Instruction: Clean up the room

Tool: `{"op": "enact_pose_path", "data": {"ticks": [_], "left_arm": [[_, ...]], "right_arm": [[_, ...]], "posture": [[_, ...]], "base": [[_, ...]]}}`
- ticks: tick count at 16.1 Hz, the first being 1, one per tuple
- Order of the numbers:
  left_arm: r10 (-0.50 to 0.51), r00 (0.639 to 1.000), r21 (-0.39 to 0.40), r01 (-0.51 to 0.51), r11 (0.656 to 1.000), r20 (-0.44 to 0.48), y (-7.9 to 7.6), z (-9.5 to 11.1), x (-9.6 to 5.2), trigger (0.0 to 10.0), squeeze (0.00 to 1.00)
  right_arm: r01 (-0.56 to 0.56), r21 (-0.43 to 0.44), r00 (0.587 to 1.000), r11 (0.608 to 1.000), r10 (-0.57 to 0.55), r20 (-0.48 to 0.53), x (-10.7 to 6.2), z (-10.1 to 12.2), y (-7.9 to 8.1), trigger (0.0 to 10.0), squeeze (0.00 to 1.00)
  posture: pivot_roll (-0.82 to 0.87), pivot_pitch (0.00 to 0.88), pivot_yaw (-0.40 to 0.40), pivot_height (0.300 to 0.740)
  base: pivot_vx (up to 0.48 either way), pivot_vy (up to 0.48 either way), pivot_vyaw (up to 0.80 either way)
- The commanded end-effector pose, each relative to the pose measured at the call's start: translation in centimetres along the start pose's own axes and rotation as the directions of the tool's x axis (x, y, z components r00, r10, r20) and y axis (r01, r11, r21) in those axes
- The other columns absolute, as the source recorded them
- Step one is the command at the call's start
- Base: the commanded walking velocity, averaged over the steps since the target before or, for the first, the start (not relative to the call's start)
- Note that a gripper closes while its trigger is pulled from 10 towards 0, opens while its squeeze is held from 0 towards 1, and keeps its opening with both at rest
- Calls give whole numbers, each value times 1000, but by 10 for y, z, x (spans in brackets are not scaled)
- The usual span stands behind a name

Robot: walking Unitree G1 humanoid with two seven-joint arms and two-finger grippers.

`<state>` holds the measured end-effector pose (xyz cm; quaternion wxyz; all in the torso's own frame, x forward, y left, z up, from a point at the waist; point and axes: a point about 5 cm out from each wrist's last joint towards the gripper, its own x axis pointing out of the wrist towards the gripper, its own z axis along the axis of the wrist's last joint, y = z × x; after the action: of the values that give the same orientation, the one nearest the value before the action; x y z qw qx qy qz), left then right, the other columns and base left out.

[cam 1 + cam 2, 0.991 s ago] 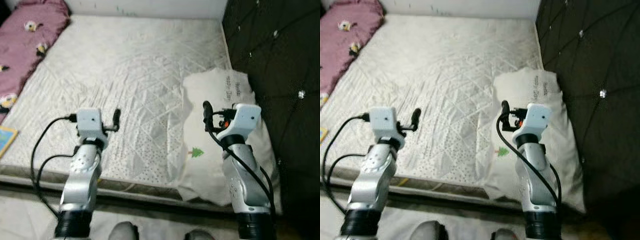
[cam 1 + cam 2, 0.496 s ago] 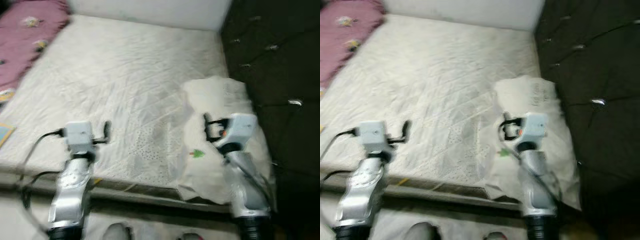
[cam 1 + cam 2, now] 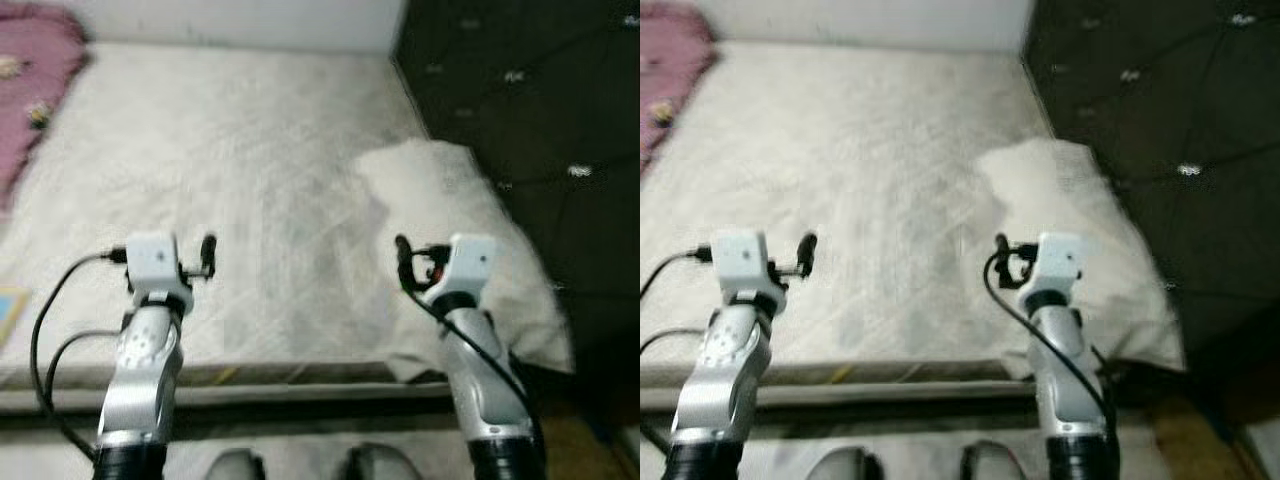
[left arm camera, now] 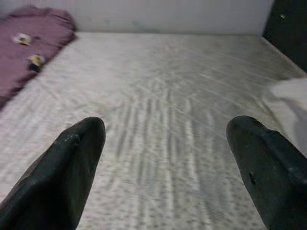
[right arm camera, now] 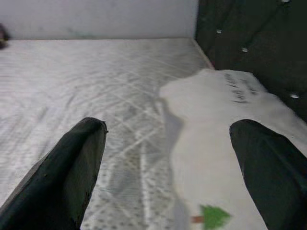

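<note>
A white pillow (image 3: 455,195) with a small green tree print (image 5: 212,215) lies at the right end of a white quilted mattress (image 3: 230,150), against the dark headboard. A purple blanket (image 4: 29,38) is bunched at the far left corner. My left gripper (image 3: 206,256) is held up over the mattress's near edge, open, with nothing between its fingers (image 4: 72,167). Beside the pillow's left edge my right gripper (image 3: 402,262) is also open and empty. The head views are blurred.
A dark tufted headboard (image 3: 530,90) walls off the right side. A white wall runs behind the bed. The bed's front edge (image 3: 300,385) is just before my feet. A blue and yellow flat thing (image 3: 8,305) lies at the mattress's left edge.
The whole picture has shifted and blurred, so the camera has moved; the bed now sits more to the left. Both arms hold the same raised pose, fingers apart.
</note>
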<state>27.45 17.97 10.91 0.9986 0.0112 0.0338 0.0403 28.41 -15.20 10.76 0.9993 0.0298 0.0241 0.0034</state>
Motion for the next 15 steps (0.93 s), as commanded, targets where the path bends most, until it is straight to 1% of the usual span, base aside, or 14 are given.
{"op": "enact_pose_path", "data": {"ticks": [1,4,6,7,9,11,15], "left_arm": [[-13,1000,-13,12,1000,-3,-5,1,0,10000,0],[-9,1000,-17,9,1000,-2,-6,1,1,10000,0],[-17,1000,-21,17,1000,1,-10,3,2,10000,0],[-23,1000,-21,23,1000,4,-11,4,2,10000,0],[-28,1000,-17,28,999,6,-10,5,4,10000,0],[-30,1000,-13,30,999,9,-10,7,6,10000,0],[-37,999,-11,38,999,7,-12,6,5,10000,0]], "right_arm": [[17,-14,999,1000,-18,-28,-1,-7,-6,10000,0],[3,-20,1000,1000,-4,-21,3,-5,-5,10000,0],[6,-21,1000,1000,-7,-18,7,-4,-5,10000,0],[16,-30,1000,999,-16,-8,7,-4,-5,10000,0],[1,-43,1000,999,0,16,8,0,-2,10000,0],[3,-44,1000,999,-3,-1,9,-4,-2,10000,0],[17,-49,1000,999,-17,-11,9,-6,-5,10000,0]], "posture": [[-19,100,-21,740],[-21,102,-20,740],[-21,101,-11,740],[-19,101,-6,740],[-20,100,-1,740],[-19,101,0,740],[-18,104,-1,740]], "base": [[0,480,0],[0,480,0],[0,480,0],[0,480,0],[0,480,0],[0,480,0],[0,480,0]]}}
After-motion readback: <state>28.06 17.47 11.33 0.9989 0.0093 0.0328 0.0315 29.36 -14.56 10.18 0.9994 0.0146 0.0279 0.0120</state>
